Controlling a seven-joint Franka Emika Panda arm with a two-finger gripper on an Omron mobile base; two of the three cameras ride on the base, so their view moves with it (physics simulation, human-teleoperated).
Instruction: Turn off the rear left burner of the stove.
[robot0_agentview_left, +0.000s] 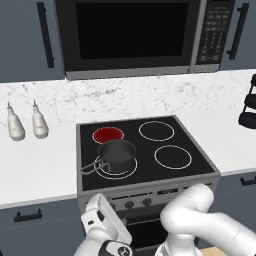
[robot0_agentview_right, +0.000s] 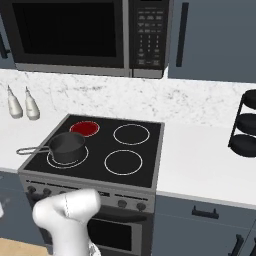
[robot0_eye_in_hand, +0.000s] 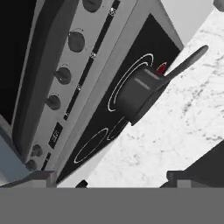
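Glowing red at the back left of the stove (robot0_agentview_left: 200, 162), the rear left burner (robot0_agentview_left: 108, 134) sits just behind the pot (robot0_agentview_left: 117, 152). Our gripper (robot0_eye_in_hand: 111, 178) hangs low before the knobs (robot0_eye_in_hand: 64, 75), fingers parted and holding nothing. We judge a straight approach to the right knob best, with open room below the front panel.

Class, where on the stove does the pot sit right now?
In both base views the pot sits on the stove's front left ring, just in front of the glowing rear left burner, handle pointing left.
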